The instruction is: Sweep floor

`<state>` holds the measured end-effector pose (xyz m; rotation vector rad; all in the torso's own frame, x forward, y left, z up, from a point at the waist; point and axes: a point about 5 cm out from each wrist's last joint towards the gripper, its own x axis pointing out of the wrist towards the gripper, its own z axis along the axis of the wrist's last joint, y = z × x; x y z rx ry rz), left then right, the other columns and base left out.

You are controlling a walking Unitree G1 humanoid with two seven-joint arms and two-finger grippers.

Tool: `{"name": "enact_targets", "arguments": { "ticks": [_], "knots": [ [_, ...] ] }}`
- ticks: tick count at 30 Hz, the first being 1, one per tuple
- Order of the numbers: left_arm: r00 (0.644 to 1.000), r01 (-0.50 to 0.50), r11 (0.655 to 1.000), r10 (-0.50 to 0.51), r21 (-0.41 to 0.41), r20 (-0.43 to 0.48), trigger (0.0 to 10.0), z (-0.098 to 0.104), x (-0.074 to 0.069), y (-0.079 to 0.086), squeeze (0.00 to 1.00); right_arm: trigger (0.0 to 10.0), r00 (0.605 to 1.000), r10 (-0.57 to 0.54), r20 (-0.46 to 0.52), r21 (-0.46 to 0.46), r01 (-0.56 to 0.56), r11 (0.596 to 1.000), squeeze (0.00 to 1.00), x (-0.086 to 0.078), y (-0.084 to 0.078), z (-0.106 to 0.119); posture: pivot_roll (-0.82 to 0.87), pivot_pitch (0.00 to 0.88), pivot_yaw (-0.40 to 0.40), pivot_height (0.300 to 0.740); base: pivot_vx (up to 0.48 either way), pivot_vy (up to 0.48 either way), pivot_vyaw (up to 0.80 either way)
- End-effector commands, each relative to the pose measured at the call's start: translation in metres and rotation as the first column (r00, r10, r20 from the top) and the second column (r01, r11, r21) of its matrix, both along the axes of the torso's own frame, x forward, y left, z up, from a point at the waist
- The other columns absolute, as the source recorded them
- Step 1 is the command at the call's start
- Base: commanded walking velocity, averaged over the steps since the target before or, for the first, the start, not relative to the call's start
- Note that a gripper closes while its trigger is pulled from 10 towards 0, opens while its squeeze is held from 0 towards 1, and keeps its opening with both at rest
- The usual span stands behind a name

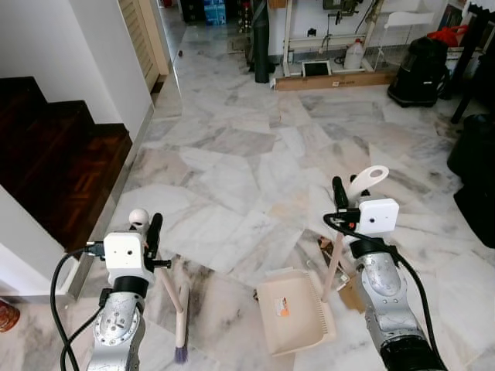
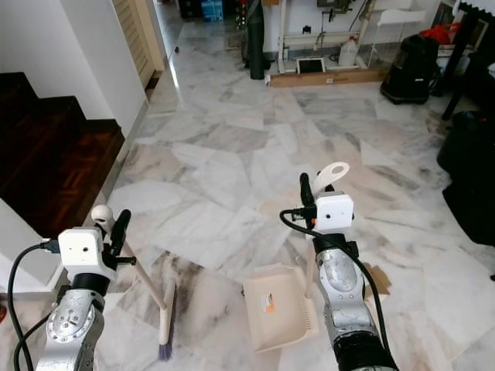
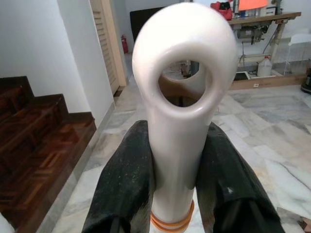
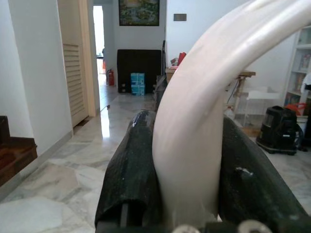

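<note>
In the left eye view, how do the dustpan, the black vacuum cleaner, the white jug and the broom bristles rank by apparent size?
1. dustpan, nearest the camera, so its lead is partly nearness
2. black vacuum cleaner, far away
3. white jug and broom bristles: both small, too alike to rank

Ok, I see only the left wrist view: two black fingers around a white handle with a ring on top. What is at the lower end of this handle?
Observer: A broom; its purple bristles touch the marble floor.
Operator: And the right gripper?
Observer: The right gripper is shut on the dustpan handle.
Operator: Where does the dustpan sit?
Observer: The dustpan rests on the floor, to the right of the broom, apart from it.
</note>
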<state>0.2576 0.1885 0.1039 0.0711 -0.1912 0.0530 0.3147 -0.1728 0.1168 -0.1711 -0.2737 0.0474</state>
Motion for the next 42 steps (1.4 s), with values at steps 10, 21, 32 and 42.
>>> {"name": "enact_targets", "arguments": {
  "ticks": [10, 21, 32, 42],
  "knots": [
    [1.000, -0.012, 1.000, 0.011, 0.011, 0.026, 10.0, 0.006, 0.002, 0.003, 0.00, 10.0, 0.998, 0.026, 0.056, 0.011, -0.026, 1.000, 0.00, 0.004, 0.006, 0.012, 0.09, 0.012, 0.050, 0.740, 0.289, 0.000, 0.00],
    [1.000, -0.008, 1.000, 0.008, 0.009, 0.025, 10.0, 0.006, 0.001, 0.001, 0.00, 10.0, 0.999, 0.018, 0.045, 0.011, -0.019, 1.000, 0.00, 0.003, 0.004, 0.010, 0.09, 0.016, 0.049, 0.740, 0.300, 0.000, 0.00],
    [1.000, 0.003, 1.000, -0.003, 0.002, 0.029, 10.0, 0.006, 0.000, -0.001, 0.00, 10.0, 1.000, -0.018, 0.013, 0.002, 0.018, 1.000, 0.00, -0.001, -0.005, 0.002, 0.09, 0.033, 0.048, 0.740, 0.187, 0.000, 0.00],
    [0.999, 0.043, 0.999, -0.042, -0.024, 0.016, 10.0, 0.006, 0.003, -0.006, 0.00, 10.0, 0.997, -0.065, -0.043, -0.008, 0.065, 0.998, 0.00, -0.008, -0.016, -0.014, 0.08, 0.068, 0.047, 0.740, 0.000, 0.000, 0.00]
  ]
}}
